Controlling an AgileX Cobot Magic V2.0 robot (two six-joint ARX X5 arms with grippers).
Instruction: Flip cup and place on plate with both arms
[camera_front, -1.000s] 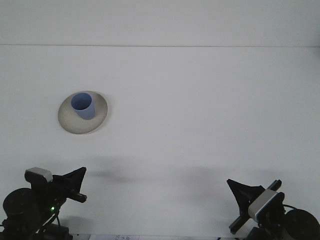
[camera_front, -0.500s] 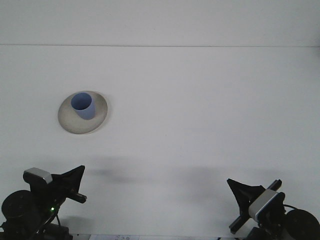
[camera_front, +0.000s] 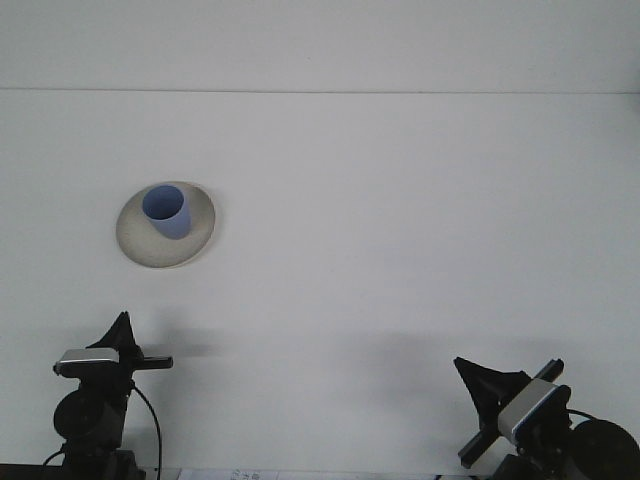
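One blue cup (camera_front: 166, 212) standing upright, mouth up, on a pale round plate (camera_front: 137, 245) at the left of the white surface (camera_front: 400, 230). Both arms low at the near edge, well apart from plate and cup. Left gripper (camera_front: 121, 331) near the bottom left corner, right gripper (camera_front: 478, 384) near the bottom right; nothing held by either. Both pairs of fingers are closed or nearly so.
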